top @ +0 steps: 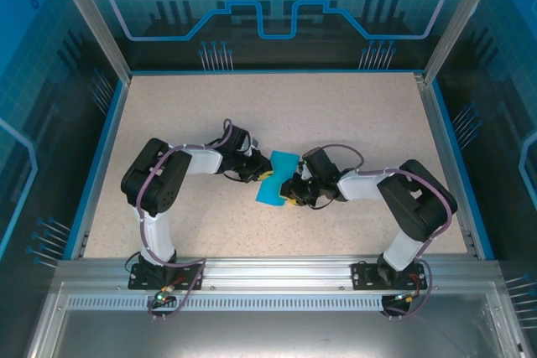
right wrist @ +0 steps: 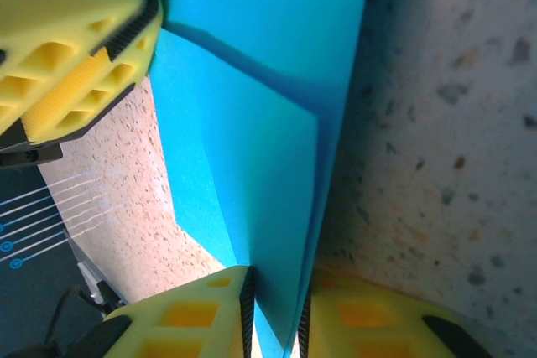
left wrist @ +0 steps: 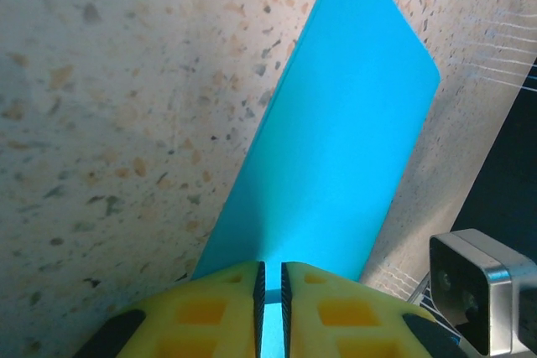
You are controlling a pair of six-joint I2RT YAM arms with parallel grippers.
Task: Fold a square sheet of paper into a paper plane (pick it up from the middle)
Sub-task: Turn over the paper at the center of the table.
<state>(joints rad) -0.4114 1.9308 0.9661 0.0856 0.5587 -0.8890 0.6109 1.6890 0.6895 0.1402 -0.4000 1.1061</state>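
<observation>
Cyan paper (top: 277,178), folded, long axis near-far

Paper (top: 277,180) on table (top: 210,106), between left pincer (top: 263,175), right pincer (top: 292,197)

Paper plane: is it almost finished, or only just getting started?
Only just started. Done: the paper looks doubled over once, one layer lying over another. In hand: the left gripper rests part open on one edge, and the right gripper has the opposite edge between its fingers. Left: there is no pointed nose and no wings yet, so most of the folds remain.
</observation>
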